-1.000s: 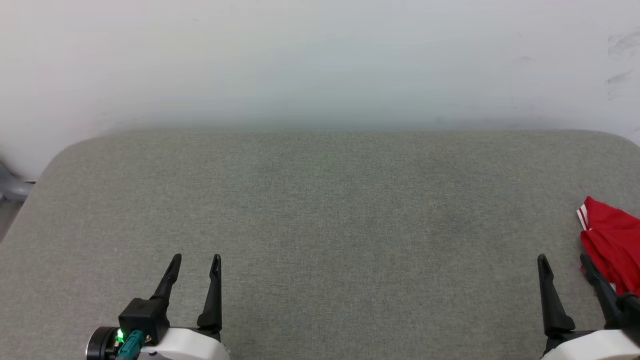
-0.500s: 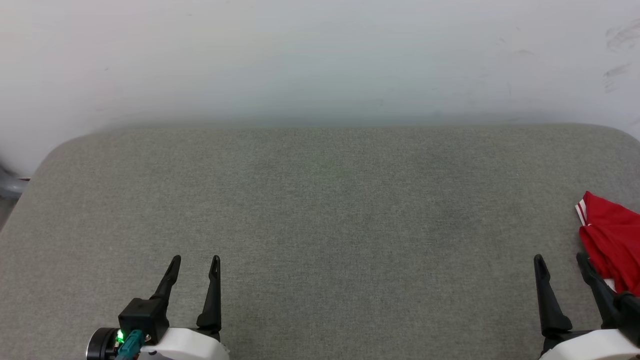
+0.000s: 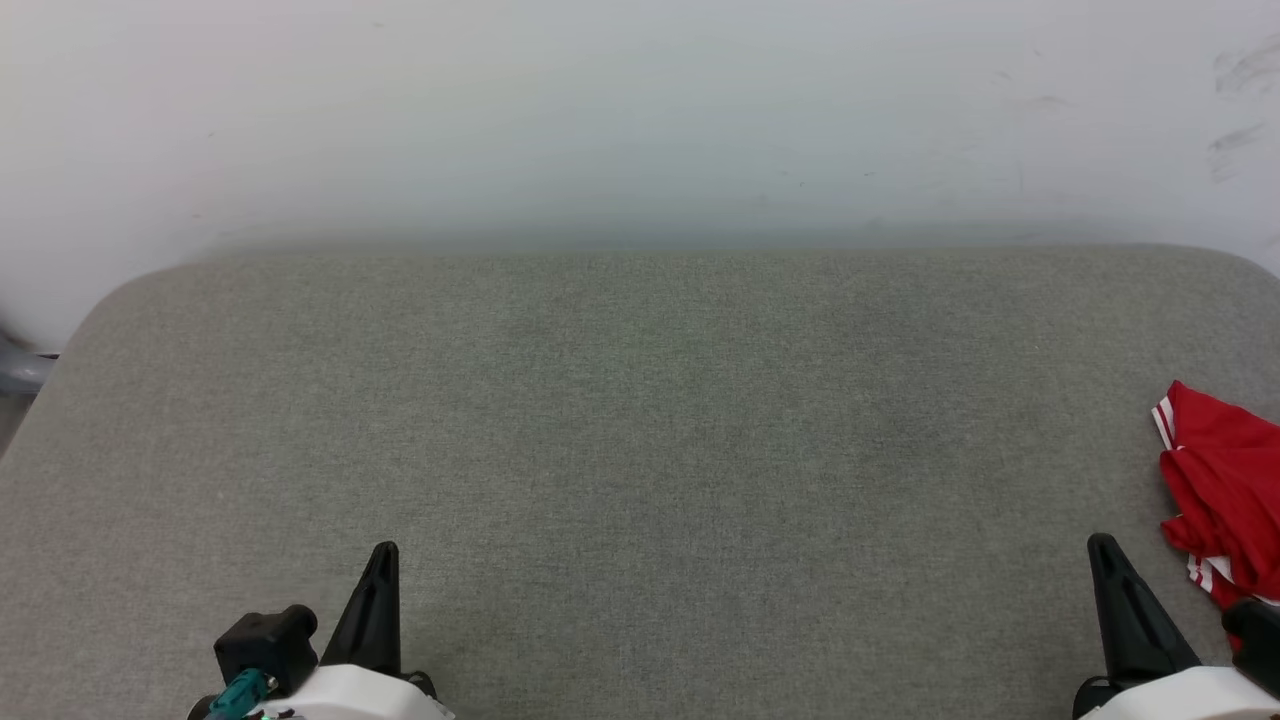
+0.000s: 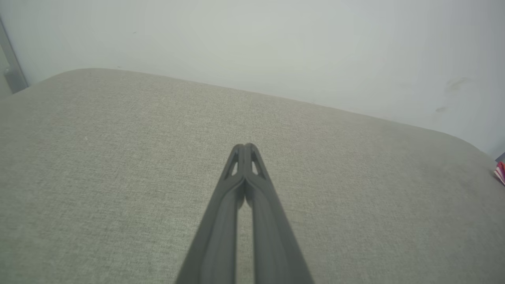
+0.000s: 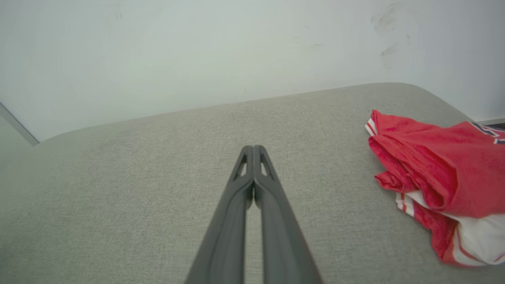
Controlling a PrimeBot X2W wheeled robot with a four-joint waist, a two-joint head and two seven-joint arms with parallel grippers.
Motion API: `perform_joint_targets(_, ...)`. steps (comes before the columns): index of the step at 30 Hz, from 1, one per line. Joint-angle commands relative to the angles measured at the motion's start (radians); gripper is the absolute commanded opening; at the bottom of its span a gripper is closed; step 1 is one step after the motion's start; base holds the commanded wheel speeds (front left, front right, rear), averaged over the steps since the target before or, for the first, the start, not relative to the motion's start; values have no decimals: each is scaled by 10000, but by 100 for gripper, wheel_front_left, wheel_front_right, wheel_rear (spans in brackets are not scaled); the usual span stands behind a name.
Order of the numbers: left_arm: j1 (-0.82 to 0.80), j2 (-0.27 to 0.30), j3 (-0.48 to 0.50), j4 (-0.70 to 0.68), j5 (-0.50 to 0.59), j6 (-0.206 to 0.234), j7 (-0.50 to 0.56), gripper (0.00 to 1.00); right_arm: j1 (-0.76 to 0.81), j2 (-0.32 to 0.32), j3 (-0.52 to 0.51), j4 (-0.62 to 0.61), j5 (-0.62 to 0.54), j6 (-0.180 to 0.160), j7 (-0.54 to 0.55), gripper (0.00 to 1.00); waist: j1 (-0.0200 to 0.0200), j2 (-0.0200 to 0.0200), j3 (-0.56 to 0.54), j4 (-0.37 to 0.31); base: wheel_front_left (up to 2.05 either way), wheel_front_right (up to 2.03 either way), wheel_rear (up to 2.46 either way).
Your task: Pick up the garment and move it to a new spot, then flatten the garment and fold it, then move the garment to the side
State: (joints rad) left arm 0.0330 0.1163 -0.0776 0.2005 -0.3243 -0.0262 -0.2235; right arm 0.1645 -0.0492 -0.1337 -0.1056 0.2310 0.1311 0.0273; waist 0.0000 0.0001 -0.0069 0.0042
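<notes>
In the head view the red shirt [image 3: 1225,480] lies crumpled on the grey cloth-covered table [image 3: 640,420] at the right edge of the frame, which cuts it off, so its full extent is hidden. The right wrist view shows more of it at the right side of the frame: bunched red folds, a white part underneath with red-and-white striped trim, and a bit of dark lettering at the far edge, too cut off to read. The left wrist view catches a small red sliver at its right edge. The left hand [image 3: 383,550] sits at the lower left of the head view and the right hand [image 3: 1100,542] at the lower right, near the shirt but apart from it; there each looks like a single dark spike. The wrist views make it plain: each pair of fingers is pressed together tip to tip, with nothing between them, over bare table. Behind the table stands a pale wall [image 3: 640,100], scuffed at the upper right.
</notes>
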Motion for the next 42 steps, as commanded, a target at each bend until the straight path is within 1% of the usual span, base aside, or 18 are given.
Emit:
perform_joint_targets(1, -300, -14, 137, -123, -533, -58, 106, 0, -309, -10, 6, -9, 601, 0, 20, 0, 0, -1, 1, 0, 0, 0, 0)
perform_joint_targets(13, -479, -120, 412, -64, -2577, -223, 624, 0, -722, -11, 33, 560, 2783, -1, 163, 0, 0, -1, 12, -5, 0, 0, 0)
perform_joint_targets(15, -496, -128, 434, -58, -2735, -238, 664, 0, -755, -12, 36, 604, 2949, -1, 175, 0, 0, -1, 13, -5, 0, 0, 0)
perform_joint_targets(17, -542, -151, 498, -38, -3199, -275, 788, 0, -850, -12, 42, 734, 3446, -1, 205, 0, 0, -1, 15, -6, 0, 0, 0)
perform_joint_targets(27, -670, -216, 691, 19, -4493, -377, 1131, 0, -1115, -13, 62, 1103, 4827, -2, 298, 0, 0, -1, 23, -9, 0, 0, 0)
perform_joint_targets(28, -713, -239, 751, 39, -4897, -415, 1237, 0, -1210, -13, 68, 1214, 5264, -2, 322, 0, 0, -1, 25, -10, 0, 0, 0)
perform_joint_targets(30, -742, -252, 788, 50, -5160, -438, 1312, 0, -1252, -13, 72, 1289, 5542, -2, 341, 0, 0, -1, 27, -11, 0, 0, 0)
perform_joint_targets(31, -779, -271, 843, 68, -5545, -469, 1419, 0, -1332, -13, 78, 1404, 5956, -2, 367, 0, 0, -1, 30, -12, 0, 0, 0)
perform_joint_targets(42, -912, -348, 1047, 135, -6856, -577, 1766, 0, -1603, -14, 99, 1777, 7358, -2, 457, 0, 0, -1, 39, -16, 0, 0, 0)
